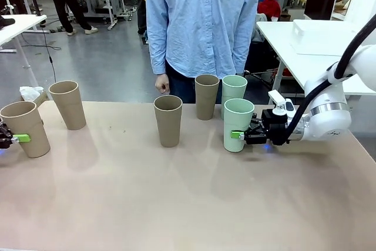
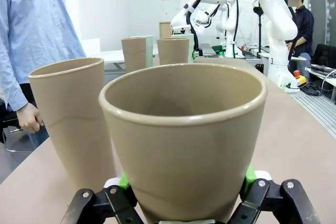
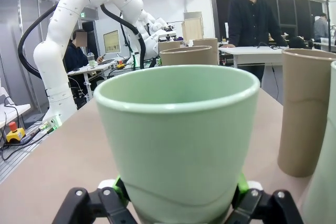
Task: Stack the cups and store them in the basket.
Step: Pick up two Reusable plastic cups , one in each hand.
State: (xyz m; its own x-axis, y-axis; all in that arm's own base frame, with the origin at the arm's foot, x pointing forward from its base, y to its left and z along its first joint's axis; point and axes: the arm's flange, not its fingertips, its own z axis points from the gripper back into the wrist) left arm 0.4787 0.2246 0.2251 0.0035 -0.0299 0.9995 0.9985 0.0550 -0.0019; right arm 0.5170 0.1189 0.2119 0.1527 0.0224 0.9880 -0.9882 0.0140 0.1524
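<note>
Mint green is the cup (image 1: 238, 124) clamped in the right gripper (image 1: 247, 135). The green pads press on either side of its lower wall, and it stands rim up right at the fingertips. Just beyond that gripper, toward the person, a second mint cup (image 1: 234, 89) stands almost touching the held one, with a tall tan cup (image 1: 206, 96) close beside it. Past the fingertips, toward the middle of the table (image 1: 188, 204), a lone tan cup (image 1: 168, 120) stands apart. At the far side the left gripper (image 1: 12, 138) is closed around the base of a brown cup (image 1: 24, 129), which is upright between its fingers. Another brown cup (image 1: 67, 105) is near it, on the person's side. The person's hand (image 1: 161, 83) hangs at the table edge, well clear of both grippers.
</note>
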